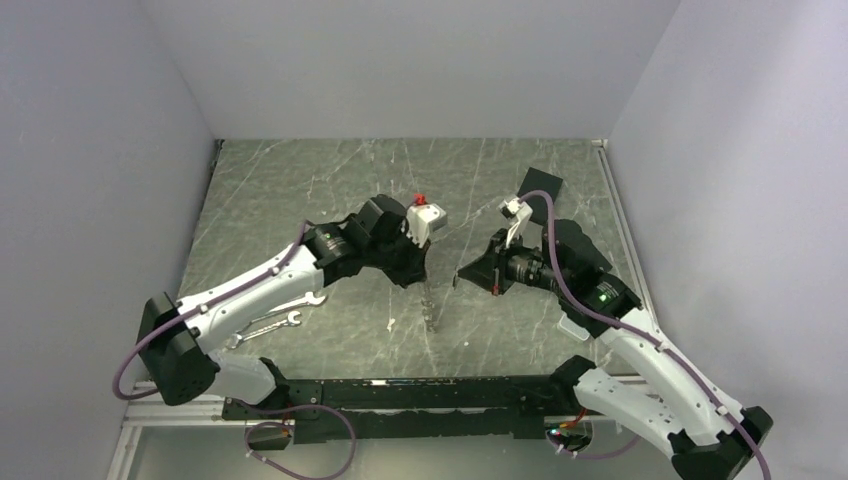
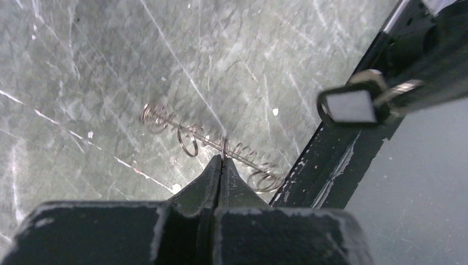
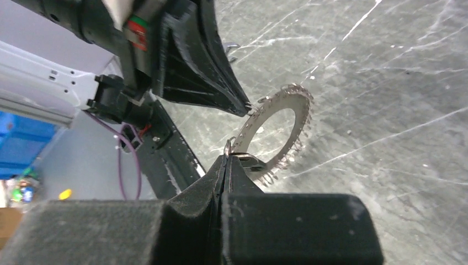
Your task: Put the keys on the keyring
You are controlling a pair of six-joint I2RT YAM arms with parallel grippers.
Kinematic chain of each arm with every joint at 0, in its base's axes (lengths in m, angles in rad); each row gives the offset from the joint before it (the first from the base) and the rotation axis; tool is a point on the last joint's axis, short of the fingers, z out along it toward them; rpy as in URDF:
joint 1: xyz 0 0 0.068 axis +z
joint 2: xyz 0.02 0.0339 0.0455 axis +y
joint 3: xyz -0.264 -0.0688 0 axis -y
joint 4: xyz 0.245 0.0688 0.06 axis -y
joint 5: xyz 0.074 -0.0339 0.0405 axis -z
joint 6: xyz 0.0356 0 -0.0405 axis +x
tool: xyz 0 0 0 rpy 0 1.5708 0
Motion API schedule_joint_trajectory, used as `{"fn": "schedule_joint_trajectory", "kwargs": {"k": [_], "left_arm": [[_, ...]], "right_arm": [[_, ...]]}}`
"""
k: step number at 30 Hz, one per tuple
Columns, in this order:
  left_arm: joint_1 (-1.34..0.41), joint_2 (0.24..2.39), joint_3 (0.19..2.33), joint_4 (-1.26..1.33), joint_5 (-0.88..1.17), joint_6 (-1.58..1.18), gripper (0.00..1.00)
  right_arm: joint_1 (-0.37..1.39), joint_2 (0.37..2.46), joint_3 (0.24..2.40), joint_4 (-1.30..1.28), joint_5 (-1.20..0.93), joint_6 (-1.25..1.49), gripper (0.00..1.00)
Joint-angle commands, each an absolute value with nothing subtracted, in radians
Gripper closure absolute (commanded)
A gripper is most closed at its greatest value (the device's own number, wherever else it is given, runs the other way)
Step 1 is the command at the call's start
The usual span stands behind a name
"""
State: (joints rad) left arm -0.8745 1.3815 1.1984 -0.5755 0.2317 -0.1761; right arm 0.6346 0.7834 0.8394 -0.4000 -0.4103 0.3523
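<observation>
The keyring [image 3: 301,113] is a flat silver ring with small wire rings along its edge and a big round hole, held on edge above the table. In the top view it shows as a thin upright sliver [image 1: 431,305]. My left gripper [image 2: 222,157] is shut on its rim, and its fingertips [image 3: 243,105] pinch the upper left edge. My right gripper [image 3: 226,157] is shut on a small wire loop [image 3: 227,145] held apart from the ring, beside a small slotted silver piece [image 3: 251,163]. A blurred black piece with a grey face [image 2: 350,106] hangs near the right arm. I cannot tell whether it is a key.
Silver wrenches [image 1: 283,310] lie on the table under the left arm. A black flat object [image 1: 540,183] lies at the back right. The black rail [image 1: 420,390] runs along the near edge. Grey walls stand on three sides.
</observation>
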Motion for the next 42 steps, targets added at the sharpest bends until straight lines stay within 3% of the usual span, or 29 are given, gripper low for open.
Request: {"fn": "schedule_joint_trajectory", "kwargs": {"k": [1, 9, 16, 42], "left_arm": [[-0.833, 1.291, 1.221, -0.456, 0.371, -0.138, 1.00], [-0.780, 1.287, 1.228, -0.424, 0.553, -0.124, 1.00], [-0.779, 1.277, 1.229, -0.432, 0.539, -0.101, 1.00], [-0.783, 1.330, 1.258, -0.450, 0.626, -0.088, 1.00]], "right_arm": [[0.573, 0.822, 0.851, -0.322, -0.582, 0.420, 1.00], [0.565, 0.921, 0.946, -0.380, -0.626, 0.395, 1.00], [0.566, 1.011, 1.060, -0.503, -0.648, 0.364, 1.00], [0.597, 1.125, 1.111, -0.535, -0.699, 0.290, 1.00]]}}
